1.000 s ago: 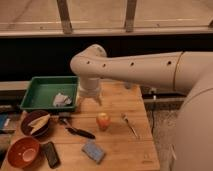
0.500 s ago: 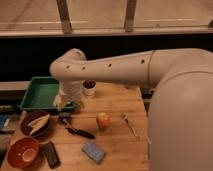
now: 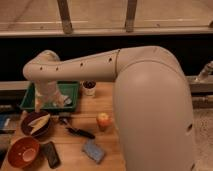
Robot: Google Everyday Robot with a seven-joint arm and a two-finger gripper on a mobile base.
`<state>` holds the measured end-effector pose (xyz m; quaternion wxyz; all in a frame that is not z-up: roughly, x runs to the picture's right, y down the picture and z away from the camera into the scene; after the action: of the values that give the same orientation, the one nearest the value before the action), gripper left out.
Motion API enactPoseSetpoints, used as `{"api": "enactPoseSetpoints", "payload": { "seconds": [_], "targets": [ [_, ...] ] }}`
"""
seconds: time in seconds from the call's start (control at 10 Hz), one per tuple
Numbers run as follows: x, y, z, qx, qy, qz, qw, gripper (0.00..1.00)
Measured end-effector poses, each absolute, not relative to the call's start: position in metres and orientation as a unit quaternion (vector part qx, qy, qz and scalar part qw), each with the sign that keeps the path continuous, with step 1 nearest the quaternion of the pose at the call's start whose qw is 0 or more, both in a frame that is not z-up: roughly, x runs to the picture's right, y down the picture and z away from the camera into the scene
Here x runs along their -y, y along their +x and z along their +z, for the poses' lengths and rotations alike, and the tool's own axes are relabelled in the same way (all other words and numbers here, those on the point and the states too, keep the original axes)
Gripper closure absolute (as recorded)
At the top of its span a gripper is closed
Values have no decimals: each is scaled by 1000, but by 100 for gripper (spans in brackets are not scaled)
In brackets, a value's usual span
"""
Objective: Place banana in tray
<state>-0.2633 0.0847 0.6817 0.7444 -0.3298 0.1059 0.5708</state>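
Observation:
The banana [image 3: 39,122] lies pale yellow in the dark purple bowl [image 3: 26,131] at the table's left. Behind the bowl sits the green tray [image 3: 74,90], with a crumpled white item [image 3: 64,100] inside. My big white arm reaches in from the right, bends at its wrist [image 3: 44,70] and hangs down. The gripper [image 3: 47,103] hangs over the left half of the tray, just behind the bowl. It looks open and nothing shows in it. It hides part of the tray's floor.
An orange-yellow apple [image 3: 103,120] stands mid-table. A white cup [image 3: 89,88] sits right of the tray. A black-handled tool [image 3: 79,132], a blue sponge [image 3: 93,150], a flat black object [image 3: 50,154] and an orange bowl [image 3: 22,152] lie toward the front. A dark wall runs behind.
The arm has swung left, from above the table's middle to over the tray's left half near the dark bowl. The banana has stayed in the bowl.

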Motion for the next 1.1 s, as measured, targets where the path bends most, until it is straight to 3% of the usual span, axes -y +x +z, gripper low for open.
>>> {"api": "enactPoseSetpoints", "payload": {
  "seconds": [0.4, 1.1],
  "targets": [
    [-92, -262, 684, -117, -335, 563, 747, 35],
    [-143, -348, 735, -127, -395, 481, 773, 35]
  ]
}}
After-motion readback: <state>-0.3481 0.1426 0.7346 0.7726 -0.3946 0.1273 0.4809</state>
